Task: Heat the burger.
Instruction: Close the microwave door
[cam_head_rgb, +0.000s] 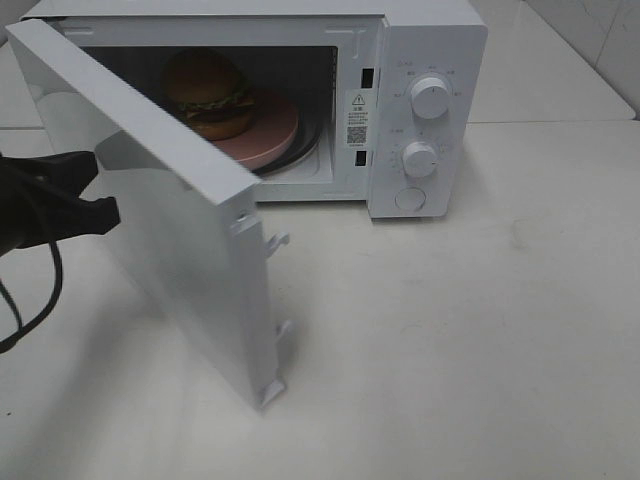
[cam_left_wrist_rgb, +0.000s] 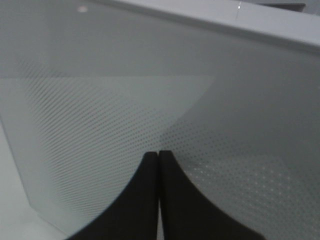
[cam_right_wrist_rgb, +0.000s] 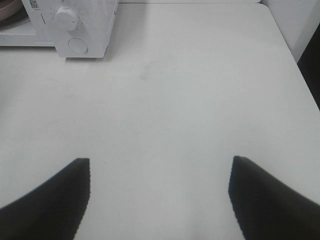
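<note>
The burger (cam_head_rgb: 208, 93) sits on a round pink plate (cam_head_rgb: 270, 135) inside the white microwave (cam_head_rgb: 430, 40). The microwave door (cam_head_rgb: 150, 200) hangs partly open, swung out toward the front. My left gripper (cam_head_rgb: 105, 213) is shut and its tip rests against the outer face of the door, in front of it at the left. In the left wrist view the shut fingertips (cam_left_wrist_rgb: 159, 160) press close to the door's dotted glass (cam_left_wrist_rgb: 125, 110). My right gripper (cam_right_wrist_rgb: 160, 200) is open and empty above bare table, out of the exterior high view.
The microwave has two knobs (cam_head_rgb: 430, 98) (cam_head_rgb: 419, 158) and a round button (cam_head_rgb: 410, 198) on its right panel; the lower knob and the button also show in the right wrist view (cam_right_wrist_rgb: 67, 17). The white table (cam_head_rgb: 480, 350) spreads to the front and right. A tiled wall stands behind.
</note>
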